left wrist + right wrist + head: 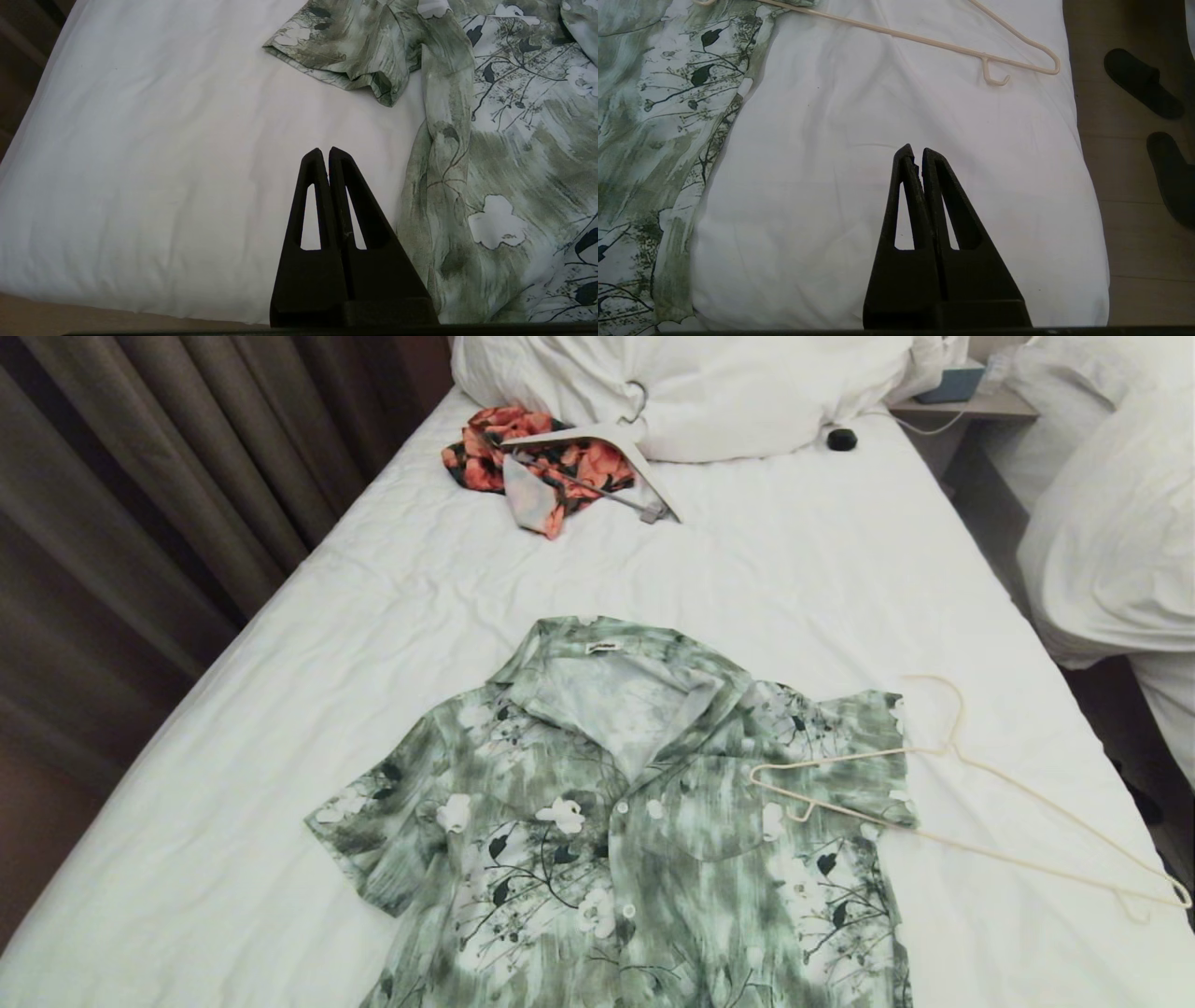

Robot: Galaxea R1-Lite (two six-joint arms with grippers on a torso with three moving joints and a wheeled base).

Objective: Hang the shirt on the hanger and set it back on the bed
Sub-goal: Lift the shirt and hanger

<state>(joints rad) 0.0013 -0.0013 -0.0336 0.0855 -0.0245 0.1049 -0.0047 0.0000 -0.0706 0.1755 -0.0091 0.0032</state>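
The green and white floral shirt (625, 821) lies flat and face up on the bed (794, 579), collar toward the pillows. The thin cream wire hanger (971, 803) lies to its right, one end resting on the shirt's sleeve, the hook pointing up the bed. Neither arm shows in the head view. My left gripper (324, 151) is shut and empty above bare sheet, beside the shirt's (490, 154) left sleeve. My right gripper (914, 151) is shut and empty above bare sheet, with the hanger (924, 39) a short way beyond its tips and the shirt (654, 130) off to one side.
Near the pillows (691, 383) lie an orange-and-black floral garment (532, 462) and a thicker white hanger (607, 453), with a small black object (841, 439) close by. Curtains (159, 476) hang at the left. A second bed (1111, 523) stands right. Black slippers (1143, 84) sit on the floor.
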